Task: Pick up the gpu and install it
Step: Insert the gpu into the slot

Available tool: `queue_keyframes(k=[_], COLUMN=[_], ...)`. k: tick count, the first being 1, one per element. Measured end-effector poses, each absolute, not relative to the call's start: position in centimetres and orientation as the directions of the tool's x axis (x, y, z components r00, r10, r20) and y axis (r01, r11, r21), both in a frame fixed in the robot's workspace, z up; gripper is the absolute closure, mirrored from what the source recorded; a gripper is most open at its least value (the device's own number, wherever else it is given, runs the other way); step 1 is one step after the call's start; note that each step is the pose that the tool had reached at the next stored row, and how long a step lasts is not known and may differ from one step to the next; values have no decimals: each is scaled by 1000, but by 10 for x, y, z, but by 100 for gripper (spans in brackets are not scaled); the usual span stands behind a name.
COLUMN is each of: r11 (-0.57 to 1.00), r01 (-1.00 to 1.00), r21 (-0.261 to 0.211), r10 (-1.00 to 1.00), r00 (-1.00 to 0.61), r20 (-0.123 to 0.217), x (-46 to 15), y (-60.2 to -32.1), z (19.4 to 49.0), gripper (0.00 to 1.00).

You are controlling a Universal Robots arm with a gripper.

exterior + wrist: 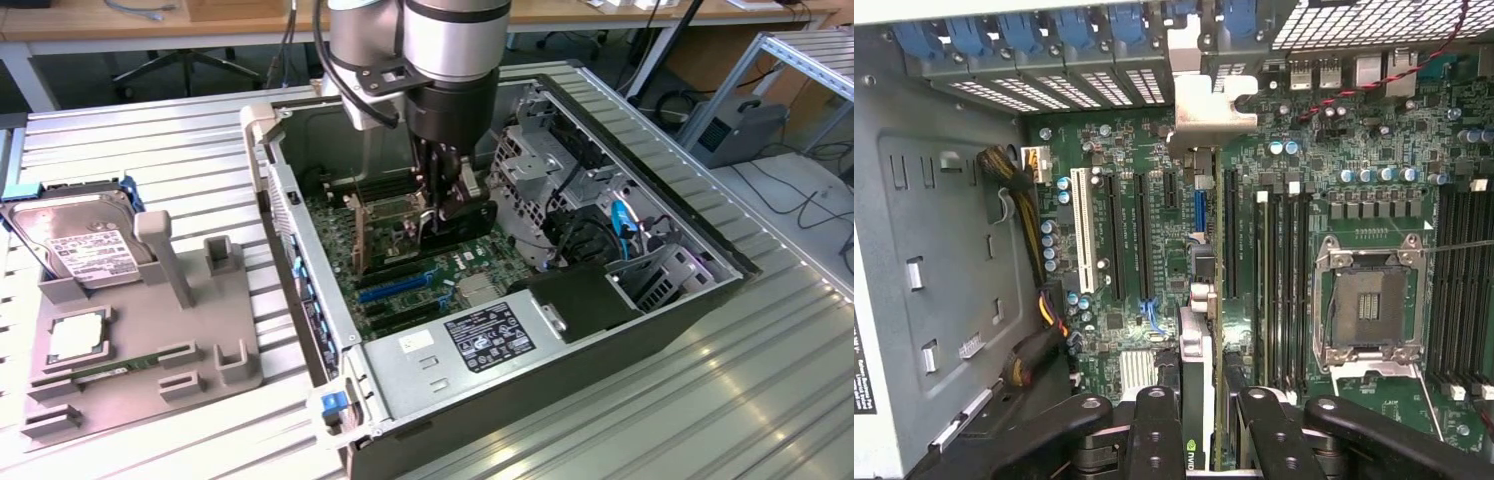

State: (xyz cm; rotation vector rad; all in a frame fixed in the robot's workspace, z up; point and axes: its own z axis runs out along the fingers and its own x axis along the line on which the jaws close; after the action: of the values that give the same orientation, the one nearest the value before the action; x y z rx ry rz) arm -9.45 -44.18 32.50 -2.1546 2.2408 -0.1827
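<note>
Install step in hand: gpu is gripped edge-on by the claw, held inside the computer case just above the motherboard. Careful alignment with a slot is judged necessary before pressing down.

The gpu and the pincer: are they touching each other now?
Touching. In the wrist view the pincer has its black fingers pressed on both sides of the gpu, which stands on edge above the motherboard.
</note>
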Motion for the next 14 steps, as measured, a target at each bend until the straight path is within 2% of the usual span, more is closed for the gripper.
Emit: queue_keyframes(k=[14], r11=[35], r01=[-994], r21=[-104], r10=[-997], r00=[-42], r20=[64], x=[-94], y=[-442], z=[321], gripper=[73])
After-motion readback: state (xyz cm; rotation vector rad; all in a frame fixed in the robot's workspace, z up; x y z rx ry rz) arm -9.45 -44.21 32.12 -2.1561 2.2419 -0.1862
